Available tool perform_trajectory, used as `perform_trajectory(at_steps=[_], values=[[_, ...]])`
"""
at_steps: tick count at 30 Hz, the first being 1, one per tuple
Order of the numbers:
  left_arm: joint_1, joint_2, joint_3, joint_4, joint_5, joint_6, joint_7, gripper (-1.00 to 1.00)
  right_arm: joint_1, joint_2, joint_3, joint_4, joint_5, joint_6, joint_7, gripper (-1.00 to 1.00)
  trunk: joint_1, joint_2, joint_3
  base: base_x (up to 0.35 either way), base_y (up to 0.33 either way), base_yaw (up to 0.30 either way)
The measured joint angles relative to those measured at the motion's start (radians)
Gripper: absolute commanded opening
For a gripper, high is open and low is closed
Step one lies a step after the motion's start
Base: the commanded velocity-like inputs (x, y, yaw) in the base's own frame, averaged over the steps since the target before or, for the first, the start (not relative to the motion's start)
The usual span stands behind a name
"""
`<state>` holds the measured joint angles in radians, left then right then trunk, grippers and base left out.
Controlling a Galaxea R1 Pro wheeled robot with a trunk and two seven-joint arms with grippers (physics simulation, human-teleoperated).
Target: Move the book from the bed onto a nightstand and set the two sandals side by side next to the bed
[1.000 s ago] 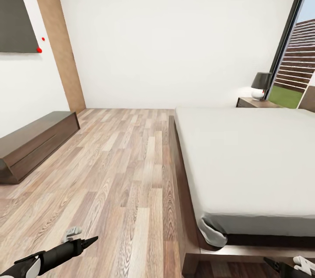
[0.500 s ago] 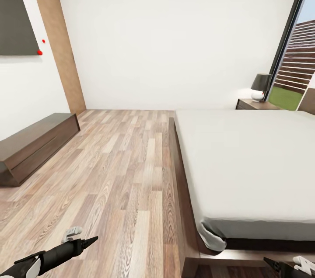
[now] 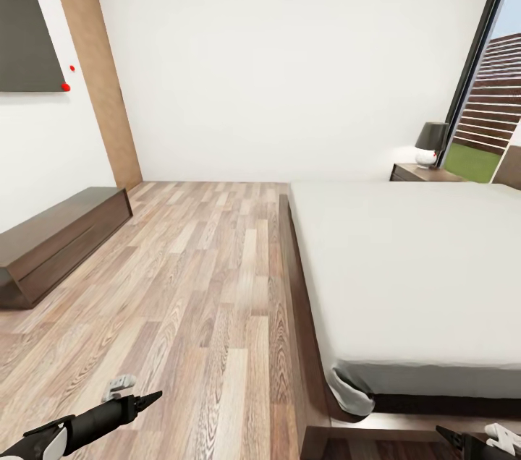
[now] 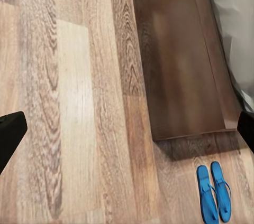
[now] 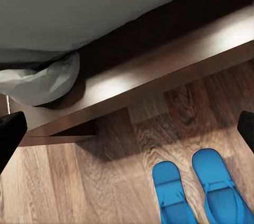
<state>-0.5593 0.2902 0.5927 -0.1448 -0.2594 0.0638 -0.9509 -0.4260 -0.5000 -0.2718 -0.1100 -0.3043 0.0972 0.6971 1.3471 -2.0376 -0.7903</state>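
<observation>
Grainy wood-plank floor (image 3: 210, 286), dark smooth wooden bed (image 3: 304, 330) frame, matt cloth mattress (image 3: 412, 265), smooth blue sandals (image 5: 198, 192).

My sandals (image 5: 196, 189) are bright blue. The bed (image 3: 307, 330) frame is dark brown, its mattress (image 3: 405, 257) pale grey-white. The floor (image 3: 195, 286) shows brown wood grain.

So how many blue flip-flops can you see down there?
2. The left sandal and the right sandal lie side by side on the wood floor, just off the corner of the bed frame. Their lower ends are cut off.
</observation>
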Motion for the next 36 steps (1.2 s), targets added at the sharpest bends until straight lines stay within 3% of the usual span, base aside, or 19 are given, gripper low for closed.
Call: perform_trajectory(at_steps=[12, 23, 36], values=[[0.000, 0.000, 0.001, 0.000, 0.000, 0.000, 0.000, 1.00, 0.000, 0.001, 0.000, 0.000, 0.000, 0.000, 0.001, 1.00, 0.000, 0.000, 0.000, -0.001, 0.000, -0.145], [0.000, 0.000, 0.002, 0.000, 0.000, 0.000, 0.000, 1.00, 0.000, 0.000, 0.000, 0.000, 0.000, 0.000, 0.000, 1.00, 0.000, 0.000, 0.000, -0.233, 0.000, -0.009], [0.000, 0.000, 0.002, 0.000, 0.000, 0.000, 0.000, 1.00, 0.000, 0.001, 0.000, 0.000, 0.000, 0.000, 0.001, 1.00, 0.000, 0.000, 0.000, -0.025, 0.000, -0.009]])
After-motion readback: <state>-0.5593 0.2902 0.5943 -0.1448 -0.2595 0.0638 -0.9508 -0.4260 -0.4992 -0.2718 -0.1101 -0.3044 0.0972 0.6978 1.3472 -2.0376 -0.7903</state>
